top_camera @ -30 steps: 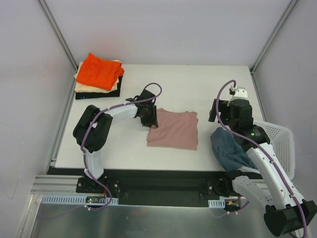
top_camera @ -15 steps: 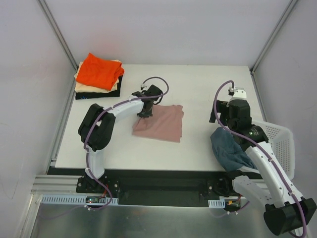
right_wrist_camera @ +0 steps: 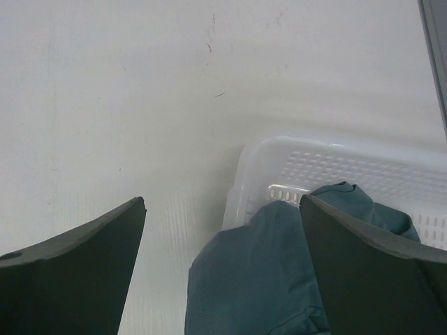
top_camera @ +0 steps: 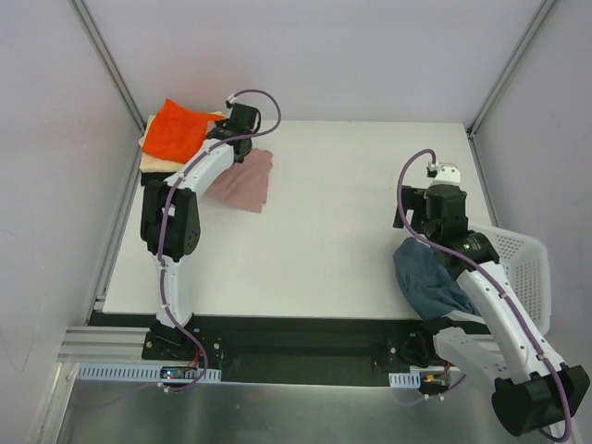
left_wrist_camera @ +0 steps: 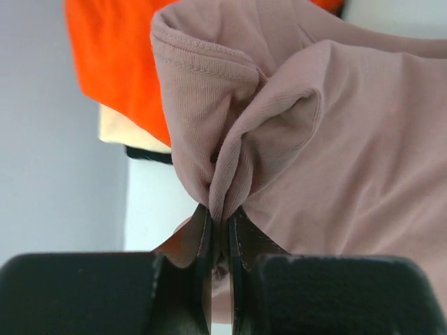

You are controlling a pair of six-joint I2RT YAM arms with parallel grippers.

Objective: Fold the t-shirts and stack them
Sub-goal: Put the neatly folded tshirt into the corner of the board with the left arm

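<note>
The left end effector is clamped on a bunched edge of the folded pink t-shirt. The shirt's long axis trails toward the near edge, beside the orange-topped stack at the counter's far-left corner. The right end effector gapes above the slate-blue t-shirt.

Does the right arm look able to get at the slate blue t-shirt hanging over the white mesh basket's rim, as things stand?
Probably yes. The right gripper is open just above the slate blue t-shirt, which drapes over the rim of the white mesh basket with nothing lying on it.
</note>
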